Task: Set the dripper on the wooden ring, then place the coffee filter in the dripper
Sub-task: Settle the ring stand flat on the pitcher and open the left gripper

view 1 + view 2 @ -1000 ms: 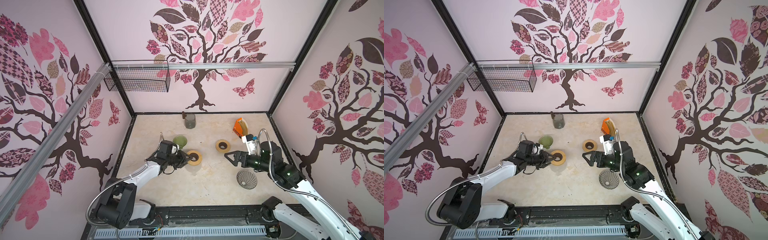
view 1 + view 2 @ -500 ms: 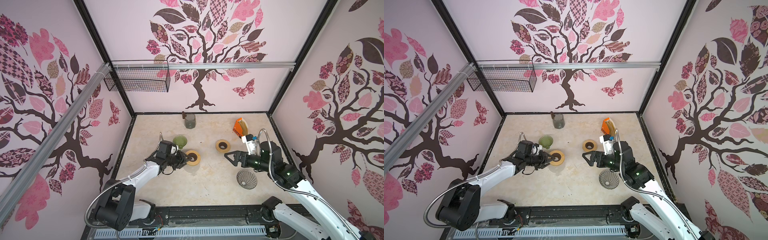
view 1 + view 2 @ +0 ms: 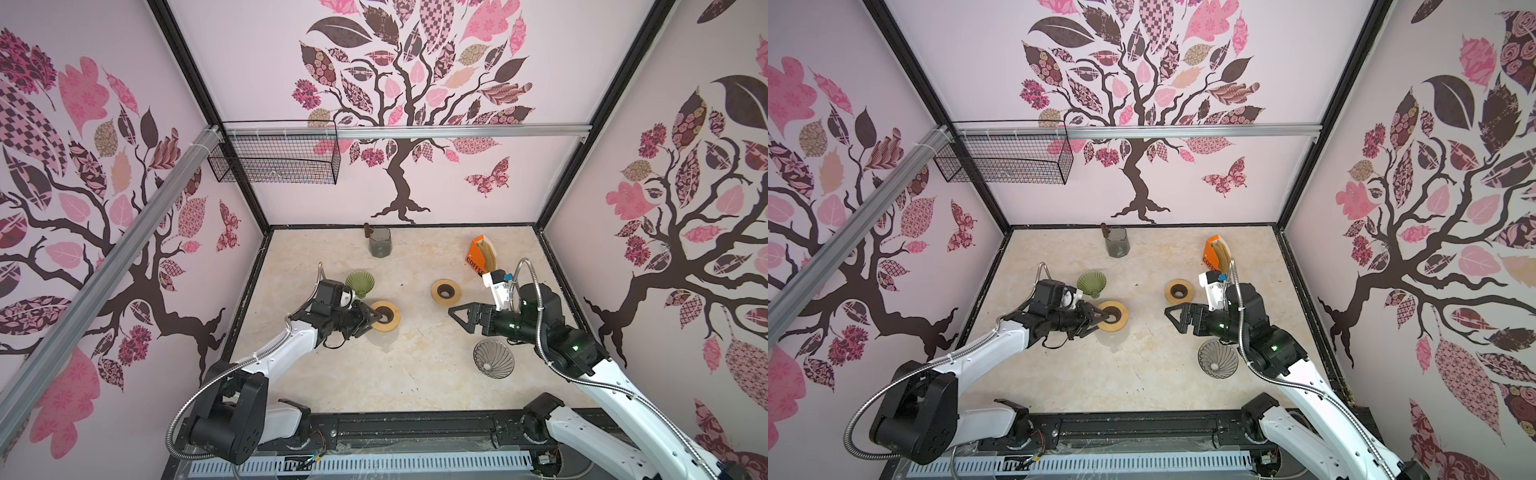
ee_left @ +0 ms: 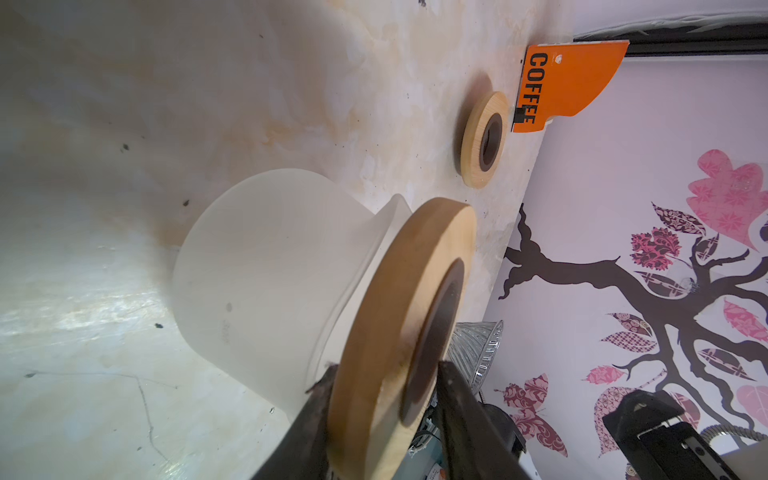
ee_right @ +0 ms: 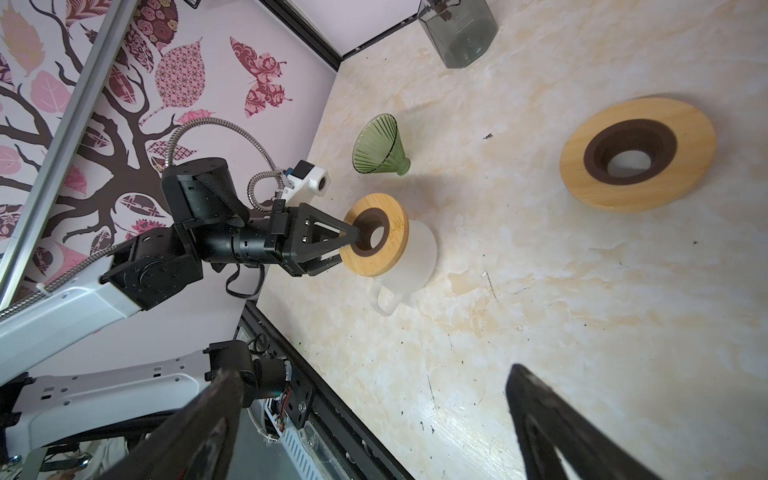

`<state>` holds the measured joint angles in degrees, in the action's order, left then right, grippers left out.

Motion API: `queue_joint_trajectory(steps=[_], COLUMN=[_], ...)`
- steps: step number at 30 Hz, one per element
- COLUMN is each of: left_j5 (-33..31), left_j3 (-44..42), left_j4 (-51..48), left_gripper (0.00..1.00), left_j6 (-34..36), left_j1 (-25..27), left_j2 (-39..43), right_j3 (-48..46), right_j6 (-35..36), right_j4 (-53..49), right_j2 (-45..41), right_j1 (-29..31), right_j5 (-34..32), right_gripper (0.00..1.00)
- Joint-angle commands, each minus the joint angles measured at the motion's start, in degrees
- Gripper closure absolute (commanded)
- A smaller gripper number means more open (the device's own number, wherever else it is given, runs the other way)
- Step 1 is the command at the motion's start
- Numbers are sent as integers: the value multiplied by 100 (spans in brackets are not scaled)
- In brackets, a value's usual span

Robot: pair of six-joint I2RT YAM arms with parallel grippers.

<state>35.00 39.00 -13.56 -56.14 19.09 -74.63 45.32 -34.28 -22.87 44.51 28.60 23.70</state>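
Beige coffee filters (image 3: 491,257) stand in an orange COFFEE box (image 3: 475,259) at the back right. A green glass dripper (image 3: 360,283) sits at mid-left. A clear ribbed dripper (image 3: 493,358) lies at the front right, under my right arm. My left gripper (image 3: 376,318) (image 4: 382,370) is open. Its jaws stand loosely astride the rim of a wooden ring (image 3: 391,323) (image 4: 399,291), one below it and one at its dark hole. The ring rests on a frosted white mug (image 4: 266,270) (image 5: 417,257). My right gripper (image 3: 457,318) (image 5: 374,370) is wide open over bare table.
A second wooden ring (image 3: 446,291) (image 5: 638,153) lies flat at mid-right. A grey glass jar (image 3: 379,243) stands by the back wall. A wire basket (image 3: 274,158) hangs high on the back left rail. Black frame edges border the table (image 3: 399,374).
My left gripper's jaws have eased apart a little around the wooden ring. The ring and the mug have shifted slightly left; the right arm stays where it was.
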Motion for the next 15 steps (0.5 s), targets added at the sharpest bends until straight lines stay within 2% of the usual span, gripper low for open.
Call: queue_joint_trajectory(steps=[1, 15], left_j5=[-117, -235], left_j3=[306, 357], left_j4=[-253, -685], left_gripper=[60, 59], left_j6=[191, 336], left_j1=[-53, -176], left_j2=[128, 274], right_j3=[14, 16], right_j6=[98, 97], right_j4=[116, 125], right_j2=[-21, -21], right_j1=[30, 31], right_j5=[-24, -15], right_gripper=[0, 0])
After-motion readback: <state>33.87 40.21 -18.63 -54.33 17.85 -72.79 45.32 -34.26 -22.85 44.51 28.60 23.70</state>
